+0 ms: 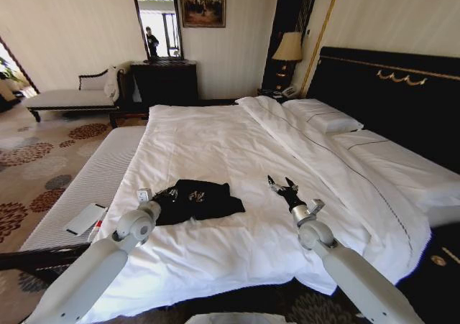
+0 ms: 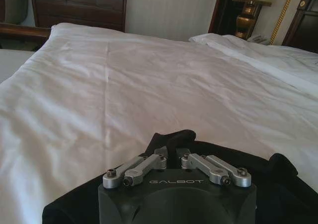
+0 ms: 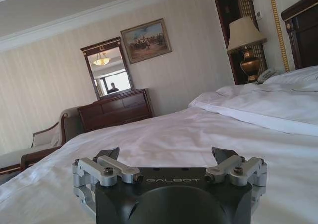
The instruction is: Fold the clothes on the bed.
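Your black T-shirt (image 1: 195,200) lies bunched in a rough, partly folded heap on the white duvet (image 1: 237,151), near the foot edge of the bed (image 1: 388,98) and toward its left side, well short of the pillows (image 1: 321,116) at the headboard end. Your left gripper (image 1: 167,195) sits at the shirt's left edge; in the left wrist view its fingers (image 2: 149,163) are drawn in close together with dark cloth (image 2: 278,184) directly beneath and around them, so it appears closed on the fabric, though the actual pinch point is hidden behind the gripper body. That placement suits taking an edge to carry it over the garment. Your right gripper (image 1: 282,187) hovers over bare duvet, apart from the shirt on its right side, with its fingers (image 3: 221,157) spread wide and nothing between them; it looks to be waiting clear of the cloth so as not to pin it. Judged from the lie of the shirt, folding is under way but not finished: the outline is uneven and one flap juts toward the right. A flat white item (image 1: 85,218) rests on the bench at the bed's left foot corner, outside the work.
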{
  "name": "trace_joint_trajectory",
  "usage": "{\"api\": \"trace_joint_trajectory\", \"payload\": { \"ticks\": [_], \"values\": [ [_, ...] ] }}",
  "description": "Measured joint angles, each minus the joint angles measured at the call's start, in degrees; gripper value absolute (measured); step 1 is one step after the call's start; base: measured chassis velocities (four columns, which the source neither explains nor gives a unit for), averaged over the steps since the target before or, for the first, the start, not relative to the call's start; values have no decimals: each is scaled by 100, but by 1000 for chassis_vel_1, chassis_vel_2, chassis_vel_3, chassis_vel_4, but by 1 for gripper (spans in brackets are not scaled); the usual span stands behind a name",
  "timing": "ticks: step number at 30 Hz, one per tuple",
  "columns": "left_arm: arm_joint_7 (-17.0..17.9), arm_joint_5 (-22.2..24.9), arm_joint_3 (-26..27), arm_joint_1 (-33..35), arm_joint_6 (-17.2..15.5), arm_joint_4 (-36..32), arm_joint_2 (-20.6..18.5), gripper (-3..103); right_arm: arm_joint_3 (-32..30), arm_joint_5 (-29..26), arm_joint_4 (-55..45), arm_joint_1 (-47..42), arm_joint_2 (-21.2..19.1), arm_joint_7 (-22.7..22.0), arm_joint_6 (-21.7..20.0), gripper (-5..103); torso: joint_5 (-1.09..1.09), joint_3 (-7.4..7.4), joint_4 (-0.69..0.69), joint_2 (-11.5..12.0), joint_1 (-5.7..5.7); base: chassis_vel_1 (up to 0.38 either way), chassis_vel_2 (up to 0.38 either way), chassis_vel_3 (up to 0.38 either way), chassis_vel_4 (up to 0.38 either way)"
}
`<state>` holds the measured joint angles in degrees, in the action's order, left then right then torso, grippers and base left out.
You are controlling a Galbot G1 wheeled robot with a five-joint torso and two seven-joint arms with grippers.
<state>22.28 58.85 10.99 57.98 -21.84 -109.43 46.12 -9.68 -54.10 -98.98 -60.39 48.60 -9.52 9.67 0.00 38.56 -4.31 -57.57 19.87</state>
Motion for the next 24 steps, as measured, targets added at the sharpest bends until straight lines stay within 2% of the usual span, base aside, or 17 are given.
{"api": "trace_joint_trajectory", "payload": {
  "ticks": [2,3,5,11,15,18,22,24],
  "values": [
    [-6,18,26,28,7,-12,0,8,15,0,5,16,0,0,1,100,0,0,0,0,0,0,0,0,0],
    [-7,41,55,55,9,-23,1,3,32,0,10,35,2,0,1,100,0,0,0,0,0,0,0,0,0],
    [-9,71,132,114,14,-51,7,0,51,0,15,59,5,-6,2,100,0,0,-1,0,0,0,0,0,0],
    [-17,169,601,261,148,-123,26,0,61,-118,7,167,3,-213,-121,100,-1,0,0,0,0,0,0,0,0],
    [-26,426,978,272,267,-224,60,0,206,-229,-96,308,-110,-49,-136,100,0,0,-1,0,0,0,0,0,0],
    [-67,539,1169,272,313,-281,69,0,329,-352,-125,440,-169,142,-294,100,0,-1,-1,0,0,0,0,0,0],
    [-117,551,1347,329,332,-317,94,0,860,-650,-70,984,-211,311,-1045,100,0,0,-1,0,0,0,0,0,0],
    [-125,516,1347,356,331,-301,111,0,1009,-768,-51,1125,-211,309,-1182,100,0,0,0,0,0,0,0,0,0]
  ]
}}
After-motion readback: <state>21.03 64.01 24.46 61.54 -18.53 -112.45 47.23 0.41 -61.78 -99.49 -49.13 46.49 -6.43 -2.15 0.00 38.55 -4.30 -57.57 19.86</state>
